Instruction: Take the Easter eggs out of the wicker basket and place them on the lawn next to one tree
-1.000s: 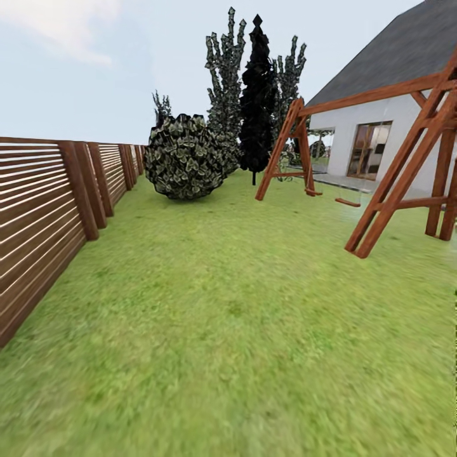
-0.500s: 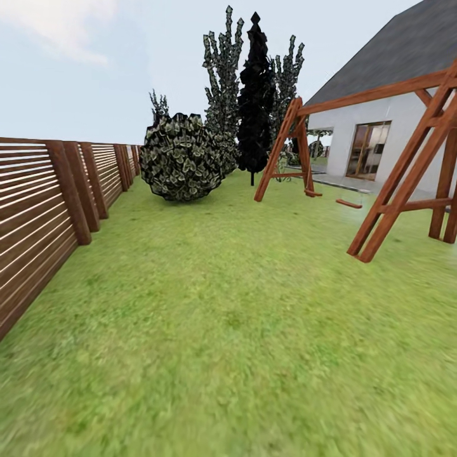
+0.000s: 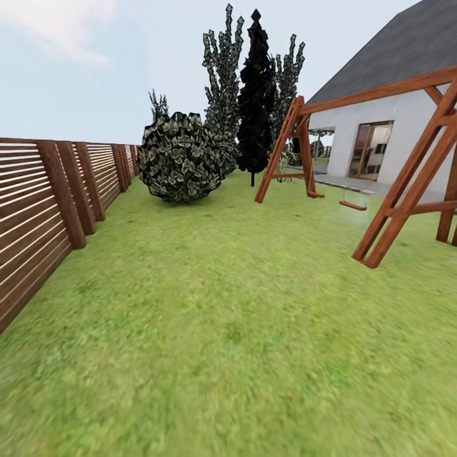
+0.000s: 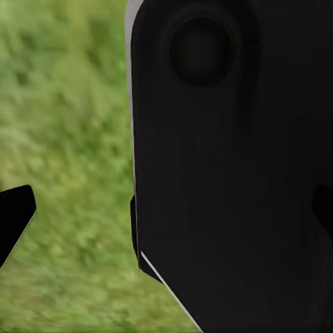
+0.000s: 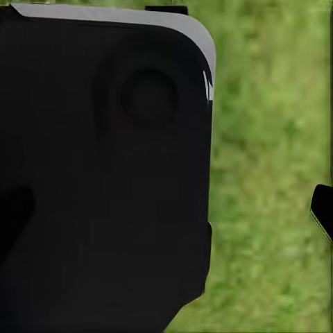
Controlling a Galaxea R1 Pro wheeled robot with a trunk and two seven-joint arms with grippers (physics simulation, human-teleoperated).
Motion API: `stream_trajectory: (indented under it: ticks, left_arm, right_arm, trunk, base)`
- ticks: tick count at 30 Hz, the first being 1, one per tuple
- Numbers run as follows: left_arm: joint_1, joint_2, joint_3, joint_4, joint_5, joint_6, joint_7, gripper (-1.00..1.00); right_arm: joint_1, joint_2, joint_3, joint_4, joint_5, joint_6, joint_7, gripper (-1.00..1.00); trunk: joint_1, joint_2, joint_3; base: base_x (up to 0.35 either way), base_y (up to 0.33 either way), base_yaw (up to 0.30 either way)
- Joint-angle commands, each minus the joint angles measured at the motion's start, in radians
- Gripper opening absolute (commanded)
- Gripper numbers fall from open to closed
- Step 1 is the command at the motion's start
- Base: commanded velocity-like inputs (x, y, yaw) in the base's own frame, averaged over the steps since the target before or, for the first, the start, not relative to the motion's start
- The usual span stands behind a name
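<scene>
Garden lawn [image 3: 228, 304], slatted fence [image 3: 44, 209] left, round bush [image 3: 179, 157], swing frame [image 3: 381, 165], white house [image 3: 374, 136]; gripper states indeterminable.

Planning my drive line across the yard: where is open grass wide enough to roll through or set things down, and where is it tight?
Open lawn runs down the middle, bordered by the slatted fence on the left and the swing frame on the right. It narrows farther ahead, where the round bush, the dark narrow trees and the swing's far legs crowd together.
</scene>
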Motion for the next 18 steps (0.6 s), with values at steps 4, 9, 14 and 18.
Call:
stream_trajectory:
  ticks: [4,9,14,18]
  left_arm:
    - [0.001,0.000,0.000,-0.002,0.000,0.000,-0.001,1.00]
    - [0.001,0.000,0.000,-0.002,0.000,0.000,-0.001,1.00]
    - [0.001,0.000,0.000,-0.002,0.000,0.000,-0.001,1.00]
    - [0.001,0.000,0.000,-0.002,0.000,0.000,-0.001,1.00]
  right_arm:
    - [-0.001,0.000,0.000,0.001,0.000,0.000,0.001,1.00]
    - [-0.001,0.000,-0.002,0.001,0.000,0.001,0.001,1.00]
    - [-0.001,0.000,-0.002,0.001,0.000,0.001,0.001,1.00]
    - [-0.001,0.000,-0.002,0.001,0.000,0.002,0.001,1.00]
  trunk:
    - [0.001,0.000,-0.001]
    - [0.001,0.000,-0.001]
    - [0.001,0.000,-0.001]
    - [0.001,0.000,-0.001]
  base:
    - [0.346,0.000,0.000]
    - [0.346,0.000,0.000]
    - [0.346,0.000,0.000]
    - [0.346,0.000,0.000]
